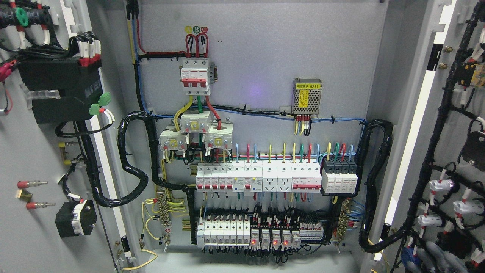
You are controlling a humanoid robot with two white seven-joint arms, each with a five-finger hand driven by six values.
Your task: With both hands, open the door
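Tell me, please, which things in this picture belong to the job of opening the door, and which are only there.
Belong to the job:
left door, swung open
right door, swung open

Only there:
back panel
top breaker
power supply
row of breakers
black cable bundle

A robot hand shows at the bottom right.

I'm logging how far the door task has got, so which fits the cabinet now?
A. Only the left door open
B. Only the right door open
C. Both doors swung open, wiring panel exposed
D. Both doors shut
C: the left door and right door both stand swung outward, showing their inner wiring, and the back panel with its breakers is fully exposed.
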